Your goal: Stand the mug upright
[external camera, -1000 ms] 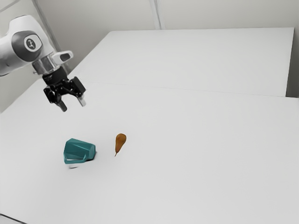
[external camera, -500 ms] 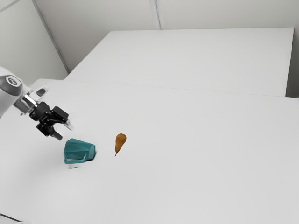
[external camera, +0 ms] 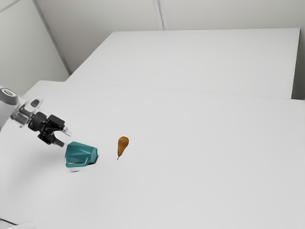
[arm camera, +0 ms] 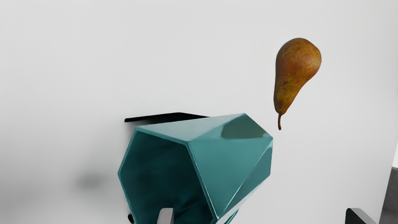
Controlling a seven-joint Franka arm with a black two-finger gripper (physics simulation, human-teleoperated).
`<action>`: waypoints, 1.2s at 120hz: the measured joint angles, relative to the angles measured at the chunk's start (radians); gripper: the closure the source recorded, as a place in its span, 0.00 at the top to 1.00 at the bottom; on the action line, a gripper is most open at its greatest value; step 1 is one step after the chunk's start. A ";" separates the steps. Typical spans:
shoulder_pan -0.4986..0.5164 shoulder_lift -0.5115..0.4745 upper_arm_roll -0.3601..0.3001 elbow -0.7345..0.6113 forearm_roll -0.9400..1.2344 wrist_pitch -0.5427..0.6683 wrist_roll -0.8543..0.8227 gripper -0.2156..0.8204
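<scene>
Basically, we had our gripper (external camera: pixel 65 138) spread nr. the teal mug (arm camera: pixel 231 161) (on its side, mouth twd. us), w/ a pear (arm camera: pixel 295 68) apart, past its base end.

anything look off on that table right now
Yes: the teal mug lies on its side, its open mouth toward the gripper, when mugs normally stand upright. The pear beyond it looks undamaged.

The mug (arm camera: pixel 230 155) lies sideways on the worktop (arm camera: pixel 77 62) around mid-frame, one fingertip of the open hand (arm camera: pixel 262 217) before its mouth; the pear (arm camera: pixel 295 68) lies near its base, stem-end nearest.
</scene>
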 joint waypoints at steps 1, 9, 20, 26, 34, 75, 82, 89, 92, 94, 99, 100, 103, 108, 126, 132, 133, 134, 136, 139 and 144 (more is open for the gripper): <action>0.002 0.004 0.000 0.003 0.000 -0.001 0.002 0.79; 0.014 0.025 0.000 0.024 -0.001 -0.007 0.016 0.79; 0.022 0.066 0.000 0.048 -0.002 -0.020 0.034 0.79; 0.023 0.084 -0.001 0.054 -0.007 -0.029 0.042 0.79; 0.022 0.104 -0.003 0.057 -0.016 -0.039 0.052 0.79; 0.021 0.157 -0.011 0.044 -0.115 -0.075 0.111 0.70; 0.022 0.158 -0.011 0.043 -0.122 -0.082 0.122 0.62; 0.023 0.162 -0.011 0.040 -0.131 -0.090 0.134 0.54; 0.024 0.164 -0.011 0.037 -0.135 -0.094 0.139 0.50; 0.025 0.165 -0.011 0.035 -0.137 -0.096 0.143 0.48; 0.026 0.167 -0.011 0.033 -0.141 -0.100 0.153 0.43; 0.027 0.167 -0.011 0.032 -0.142 -0.101 0.154 0.42; 0.027 0.168 -0.011 0.032 -0.144 -0.103 0.160 0.39; 0.028 0.169 -0.011 0.031 -0.146 -0.106 0.169 0.34; 0.029 0.163 -0.011 0.030 -0.150 -0.117 0.201 0.17; 0.029 0.159 -0.011 0.031 -0.151 -0.120 0.210 0.14; 0.029 0.158 -0.011 0.031 -0.151 -0.121 0.211 0.13; 0.029 0.158 -0.011 0.031 -0.151 -0.121 0.213 0.13; 0.029 0.157 -0.012 0.031 -0.151 -0.122 0.215 0.12; 0.028 0.156 -0.012 0.032 -0.151 -0.124 0.220 0.11; 0.028 0.154 -0.012 0.032 -0.151 -0.127 0.227 0.10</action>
